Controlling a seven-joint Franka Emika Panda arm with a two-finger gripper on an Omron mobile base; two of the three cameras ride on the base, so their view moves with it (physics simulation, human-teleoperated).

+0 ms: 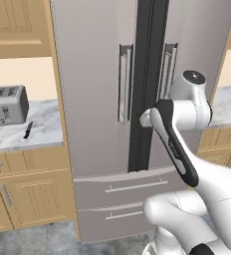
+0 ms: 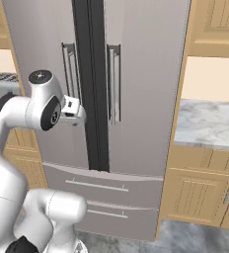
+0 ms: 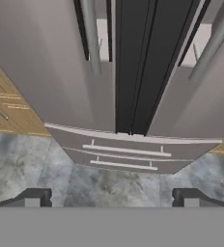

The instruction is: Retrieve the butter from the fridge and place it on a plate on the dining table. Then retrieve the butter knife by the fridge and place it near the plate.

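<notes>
Two fridge [image 1: 102,74] doors stand shut; the gripper [image 3: 111,197], jaws spread wide and empty, faces their handles; the butter knife [image 1: 28,130] lies beside the toaster [image 1: 7,104]

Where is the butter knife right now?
In the left base view, the butter knife lies on the marble counter left of the fridge, beside the toaster.

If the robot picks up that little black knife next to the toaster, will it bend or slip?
The butter knife looks slim and rigid, so it probably won't bend. It lies flat on the marble counter, so pinching it could be tricky. Being small, it's likely light.
</notes>
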